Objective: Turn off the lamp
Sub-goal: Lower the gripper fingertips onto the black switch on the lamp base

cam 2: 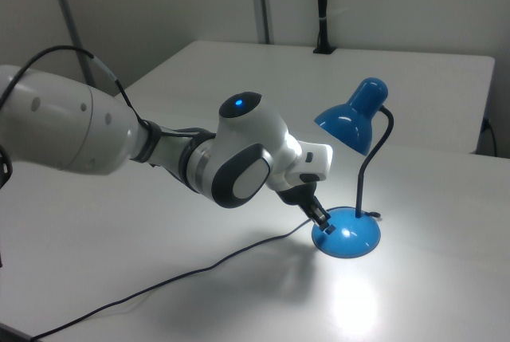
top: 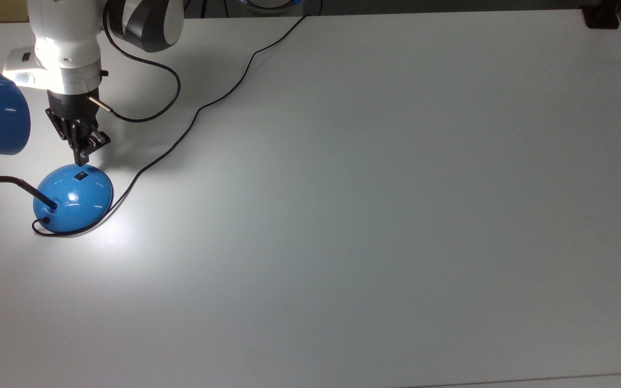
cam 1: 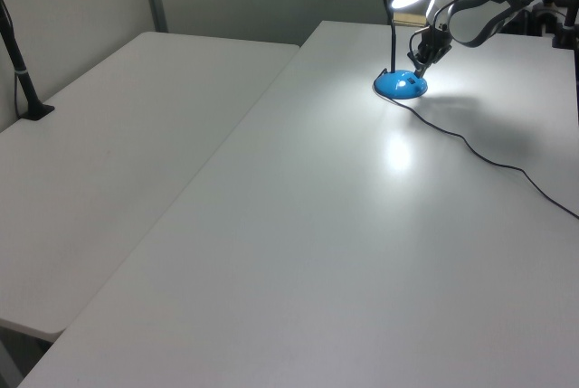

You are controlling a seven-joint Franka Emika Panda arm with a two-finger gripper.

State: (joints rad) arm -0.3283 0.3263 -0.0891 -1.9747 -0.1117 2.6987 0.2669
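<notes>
Tool (top: 81, 156) fingers pinched narrow, empty, forming one poking tip just above the switch (top: 80, 175) on the lamp (top: 73, 198), lit, near counter (top: 375, 205) edge.

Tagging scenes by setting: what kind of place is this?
Probably a robotics lab or test room. A robot arm works over plain white tables pushed together, bare except for a lit blue desk lamp; grey partition walls stand behind.
</notes>
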